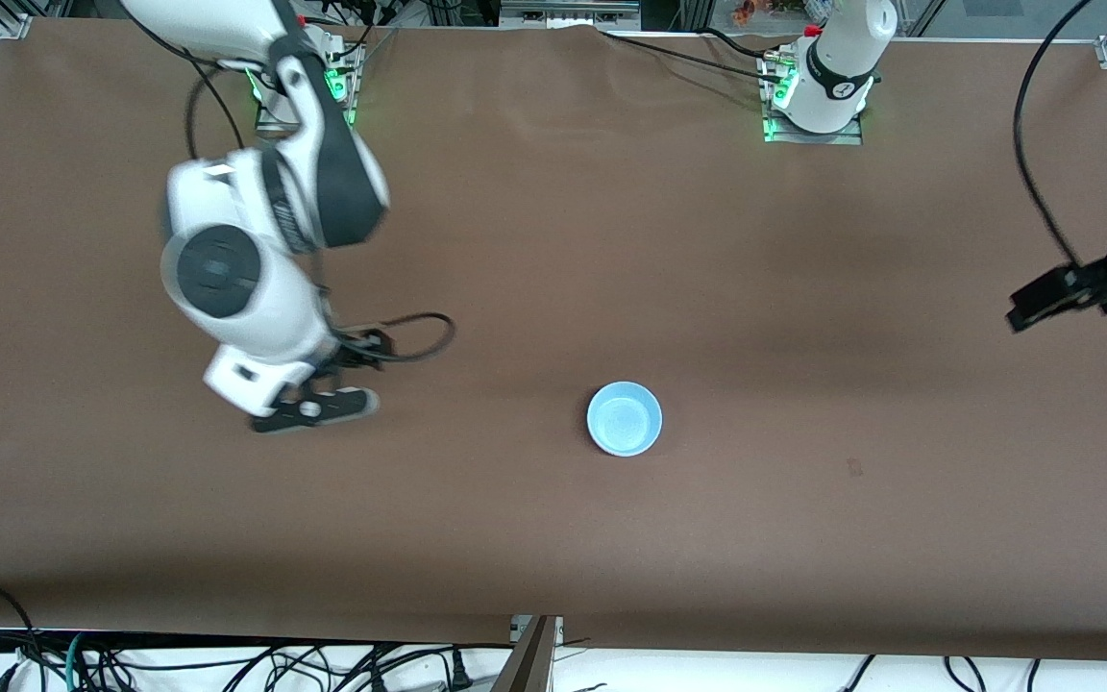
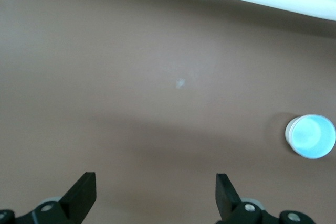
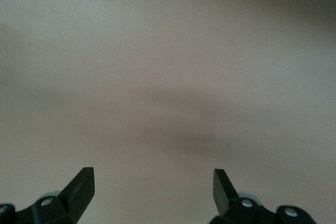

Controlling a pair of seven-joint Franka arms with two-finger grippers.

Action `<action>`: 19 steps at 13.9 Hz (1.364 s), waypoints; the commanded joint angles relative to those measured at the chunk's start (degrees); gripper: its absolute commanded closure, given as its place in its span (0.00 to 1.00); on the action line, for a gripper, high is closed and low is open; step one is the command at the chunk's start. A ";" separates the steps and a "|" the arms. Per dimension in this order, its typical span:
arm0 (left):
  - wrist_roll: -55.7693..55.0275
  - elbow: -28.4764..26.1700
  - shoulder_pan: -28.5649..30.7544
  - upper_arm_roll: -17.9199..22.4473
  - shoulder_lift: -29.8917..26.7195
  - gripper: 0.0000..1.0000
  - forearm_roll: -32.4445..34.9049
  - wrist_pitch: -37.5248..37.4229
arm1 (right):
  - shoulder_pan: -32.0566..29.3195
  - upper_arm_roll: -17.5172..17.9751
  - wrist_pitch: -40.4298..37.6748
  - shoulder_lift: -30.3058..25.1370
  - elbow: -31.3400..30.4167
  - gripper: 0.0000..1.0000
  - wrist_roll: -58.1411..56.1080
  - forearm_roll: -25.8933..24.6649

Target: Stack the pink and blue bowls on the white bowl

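Note:
The blue bowl (image 1: 624,418) sits upright on the brown table (image 1: 553,240), about mid-table and toward the front camera. In the left wrist view the blue bowl (image 2: 312,137) shows a white rim (image 2: 287,134) along one edge, apparently the white bowl beneath it. The pink bowl is hidden. My right gripper (image 1: 315,410) hangs open over bare table toward the right arm's end, well apart from the bowl; the right gripper (image 3: 154,177) holds nothing. My left gripper (image 1: 1029,313) is open and empty over the left arm's end; under the left gripper (image 2: 156,182) is only tablecloth.
Cables (image 1: 227,663) lie past the table's front edge. The two arm bases (image 1: 818,91) stand along the table's back edge.

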 commanded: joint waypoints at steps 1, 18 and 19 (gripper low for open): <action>2.29 -13.17 -7.92 9.04 -9.89 0.00 -2.82 3.26 | 0.56 -4.53 -7.47 -5.24 -1.20 0.00 -5.21 -0.07; 12.03 -17.59 -12.16 12.32 -12.55 0.00 -4.59 7.50 | -31.08 23.75 -16.12 -30.56 -18.77 0.00 -1.36 -11.41; 13.00 -17.68 -12.16 12.23 -12.38 0.00 -4.59 7.41 | -31.08 23.75 -16.03 -30.56 -18.78 0.00 -1.26 -10.97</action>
